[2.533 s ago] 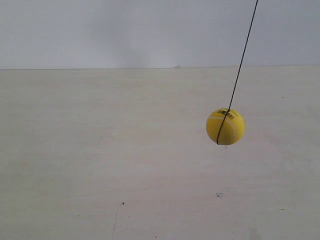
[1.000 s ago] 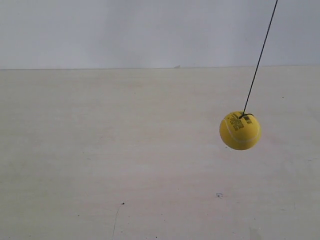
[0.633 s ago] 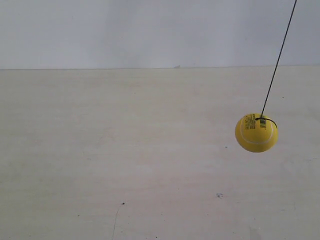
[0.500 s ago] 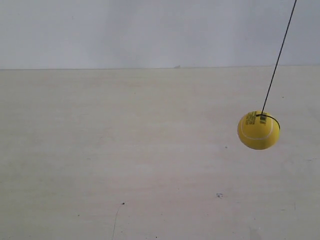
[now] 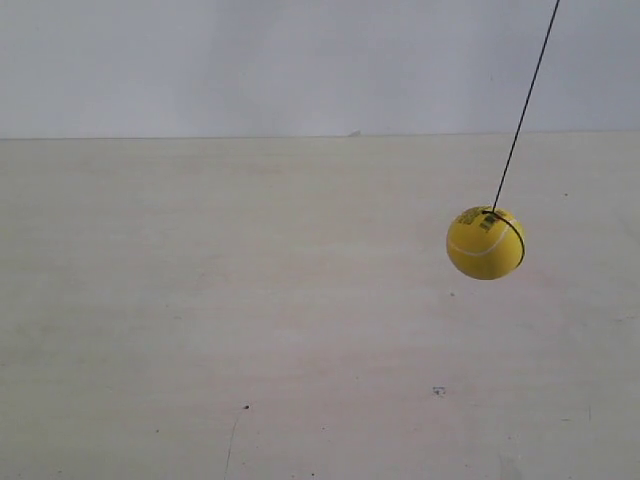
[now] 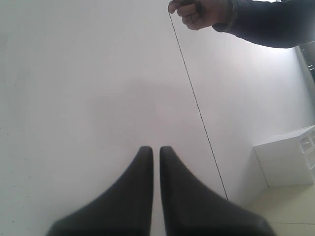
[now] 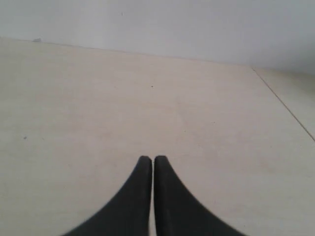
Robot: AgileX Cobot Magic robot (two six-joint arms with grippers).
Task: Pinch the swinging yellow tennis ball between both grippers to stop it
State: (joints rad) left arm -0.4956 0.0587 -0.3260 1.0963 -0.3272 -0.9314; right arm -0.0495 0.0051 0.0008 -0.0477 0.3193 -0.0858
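The yellow tennis ball (image 5: pixel 485 243) hangs in the air on a thin black string (image 5: pixel 525 100) at the right of the exterior view, above the pale table. Neither arm shows in that view. In the left wrist view my left gripper (image 6: pixel 156 149) is shut on nothing, its black jaws a sliver apart, and the string (image 6: pixel 194 98) slants past beside it; the ball is out of that view. My right gripper (image 7: pixel 152 158) is shut, empty, over the table, with no ball in its view.
A person's hand (image 6: pixel 197 11) in a dark sleeve holds the top of the string. A white cabinet (image 6: pixel 288 162) stands by the wall. The pale wooden table (image 5: pixel 250 300) meets a white wall at the back; its edge (image 7: pixel 283 105) shows in the right wrist view.
The ball swung out to the right, then came back left and slightly higher. The string's top moved left with it. No arm has entered the exterior view.
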